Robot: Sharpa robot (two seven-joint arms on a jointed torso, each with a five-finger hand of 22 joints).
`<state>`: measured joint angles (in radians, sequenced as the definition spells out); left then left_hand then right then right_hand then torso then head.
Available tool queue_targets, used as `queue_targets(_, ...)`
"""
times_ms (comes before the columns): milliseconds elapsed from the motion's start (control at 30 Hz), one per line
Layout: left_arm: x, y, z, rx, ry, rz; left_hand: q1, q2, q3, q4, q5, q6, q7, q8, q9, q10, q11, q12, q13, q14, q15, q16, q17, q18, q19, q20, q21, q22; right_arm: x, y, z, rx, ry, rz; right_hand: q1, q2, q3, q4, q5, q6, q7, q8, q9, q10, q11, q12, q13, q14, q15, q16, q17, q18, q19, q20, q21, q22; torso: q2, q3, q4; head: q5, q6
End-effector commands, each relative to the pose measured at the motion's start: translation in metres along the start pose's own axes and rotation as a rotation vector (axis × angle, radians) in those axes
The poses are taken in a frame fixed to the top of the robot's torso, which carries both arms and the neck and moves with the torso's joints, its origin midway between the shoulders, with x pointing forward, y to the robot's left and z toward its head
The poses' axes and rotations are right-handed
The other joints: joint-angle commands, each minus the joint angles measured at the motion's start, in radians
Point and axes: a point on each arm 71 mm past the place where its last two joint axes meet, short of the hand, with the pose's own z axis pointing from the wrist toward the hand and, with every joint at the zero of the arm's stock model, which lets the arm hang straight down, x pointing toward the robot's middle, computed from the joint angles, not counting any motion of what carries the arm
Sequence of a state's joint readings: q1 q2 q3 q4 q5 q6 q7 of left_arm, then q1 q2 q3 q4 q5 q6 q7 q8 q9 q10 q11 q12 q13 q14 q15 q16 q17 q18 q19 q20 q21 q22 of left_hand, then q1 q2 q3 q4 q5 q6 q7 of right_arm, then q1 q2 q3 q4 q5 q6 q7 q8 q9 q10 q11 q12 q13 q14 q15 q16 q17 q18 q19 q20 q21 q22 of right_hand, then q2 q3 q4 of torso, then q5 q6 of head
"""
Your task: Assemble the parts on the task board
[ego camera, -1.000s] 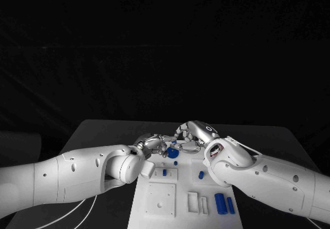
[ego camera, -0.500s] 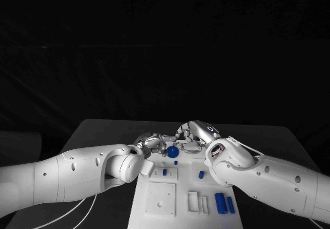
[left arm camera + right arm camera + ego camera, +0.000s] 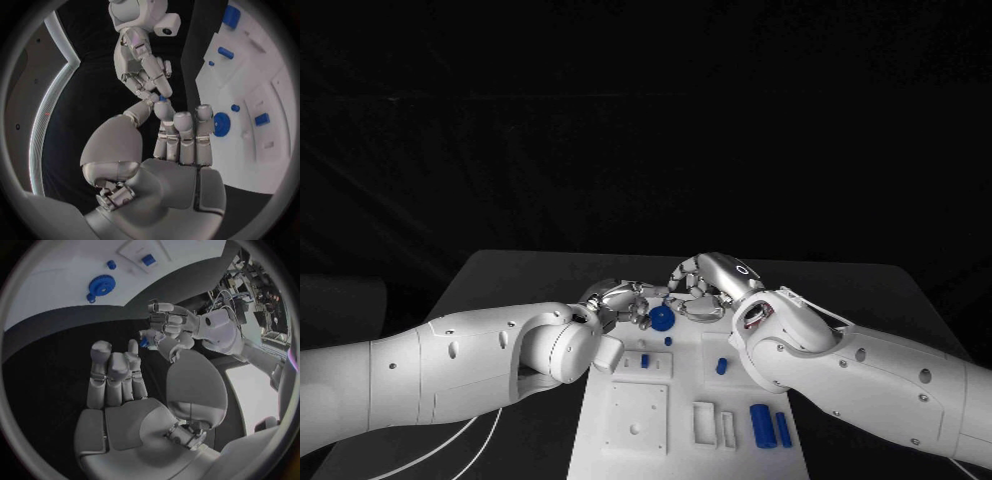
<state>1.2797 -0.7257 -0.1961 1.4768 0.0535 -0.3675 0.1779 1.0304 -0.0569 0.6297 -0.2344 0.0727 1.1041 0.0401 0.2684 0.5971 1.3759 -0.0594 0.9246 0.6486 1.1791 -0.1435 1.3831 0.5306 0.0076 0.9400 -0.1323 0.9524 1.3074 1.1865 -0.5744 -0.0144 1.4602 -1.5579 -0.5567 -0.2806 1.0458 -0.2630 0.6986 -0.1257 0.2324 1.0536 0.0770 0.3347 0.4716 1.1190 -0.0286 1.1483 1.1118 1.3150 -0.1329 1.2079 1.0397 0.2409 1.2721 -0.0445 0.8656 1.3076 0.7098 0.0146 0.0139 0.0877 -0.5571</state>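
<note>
Head view looks down on my dark, matte counter (image 3: 502, 275), where my bulky white left arm comes in from the left. My silver left hand (image 3: 615, 297) sits at the far end of the white task board (image 3: 678, 440), pinching a small blue part (image 3: 162, 98) between thumb and fingertip. Just right of it, a round blue gear (image 3: 662, 318) lies flat on the board, toothed at its rim. My right hand (image 3: 708, 280) meets the left one there; its thumb and a finger are near the small blue part but not yet closed on it, other fingers upright. Nearer me lie raised white square blocks and two blue cylinders (image 3: 770, 427) side by side at the board's right. My right forearm covers part of the board's right edge.
</note>
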Motion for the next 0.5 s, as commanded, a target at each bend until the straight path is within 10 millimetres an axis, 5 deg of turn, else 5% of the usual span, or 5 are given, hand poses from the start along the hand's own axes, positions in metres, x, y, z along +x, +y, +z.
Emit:
queue_targets(33, 0.0038, 0.0008, -0.0003, -0.005, 0.037, 0.006, 0.002, 0.004, 0.001, 0.003, 0.003, 0.007, 0.000, 0.007, 0.006, 0.009, -0.014, 0.005, 0.001, 0.017, -0.036, 0.005, 0.000, 0.009, -0.005, -0.126, 0.005, 0.022, -0.0002, -0.0012, 0.0004, -0.023, 0.015, 0.012, 0.003, -0.008, -0.001, -0.002, -0.006, 0.006, 0.004, -0.007, 0.000, 0.003, -0.001, -0.007, 0.001, 0.001, -0.004, -0.005, 0.000, 0.021, 0.003, 0.003, 0.004, 0.017, 0.000, 0.0000, 0.0001, 0.000, 0.000)
queue_targets(500, 0.0036, 0.0019, -0.0002, -0.020, 0.042, 0.012, -0.015, 0.012, -0.006, 0.015, -0.019, 0.007, 0.000, 0.008, 0.002, 0.003, -0.014, 0.010, -0.001, 0.014, -0.036, 0.008, -0.002, 0.008, -0.009, -0.126, 0.009, 0.021, -0.0012, 0.0025, -0.0002, -0.087, 0.008, 0.054, -0.009, -0.020, -0.103, -0.082, -0.035, -0.066, 0.030, -0.041, -0.007, -0.044, 0.023, -0.030, -0.006, -0.021, 0.018, -0.036, -0.009, 0.021, -0.033, 0.005, -0.007, 0.018, 0.000, -0.0002, 0.0001, 0.000, 0.001)
